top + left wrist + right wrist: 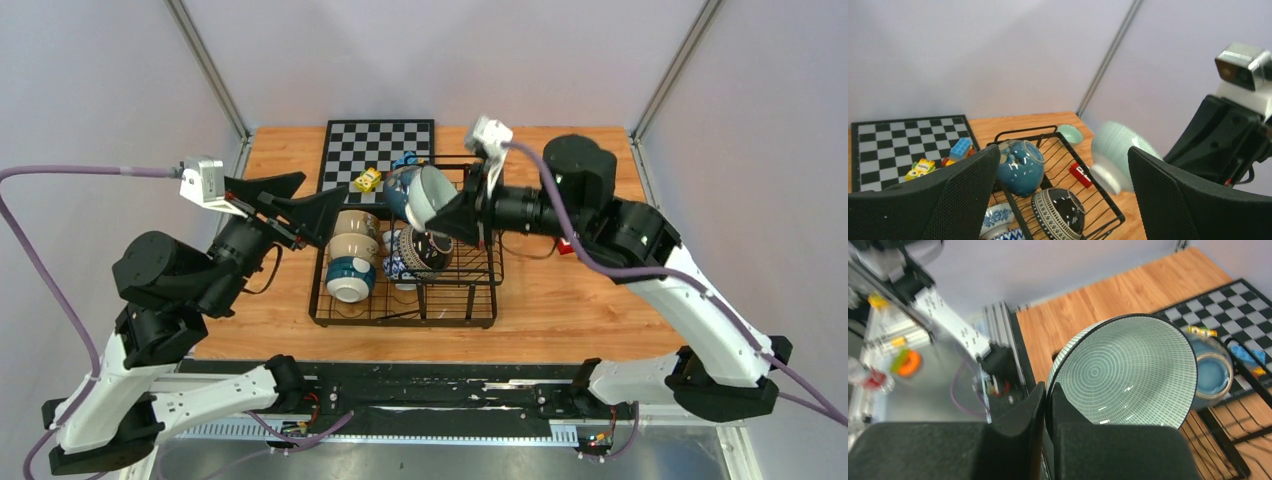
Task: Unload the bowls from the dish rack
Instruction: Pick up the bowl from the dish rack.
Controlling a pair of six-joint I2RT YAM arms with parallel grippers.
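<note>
Mint-green glazed ceramic fills the centre of the right wrist view: a round bowl (1128,372) with a thin dark rim, its inside ringed with concentric circles of fine dashes. The right gripper (1047,392) is clamped on that rim at lower left, one smooth black finger inside and one outside. In the top view this bowl hangs tilted on edge above the upper middle of the dish rack (405,318), a rectangular black wire basket with a grid floor at the centre of the frame, on a wooden table (570,300).

Inside the rack a glossy teal bowl (1020,167) lies on its side. Below it sits a dark bowl (1058,212) edged with a pale geometric band, and a blue-and-white patterned bowl (998,217) is at its left. Down the rack's left side run two beige bowls (355,222) and a blue-banded bowl (350,280).

The left gripper (325,183) hovers at the rack's upper left, jaws spread wide and holding nothing; its pads (968,195) have a fine mesh texture.

A yellow block (920,167) on the chessboard (380,140) carries print too small to read
</note>
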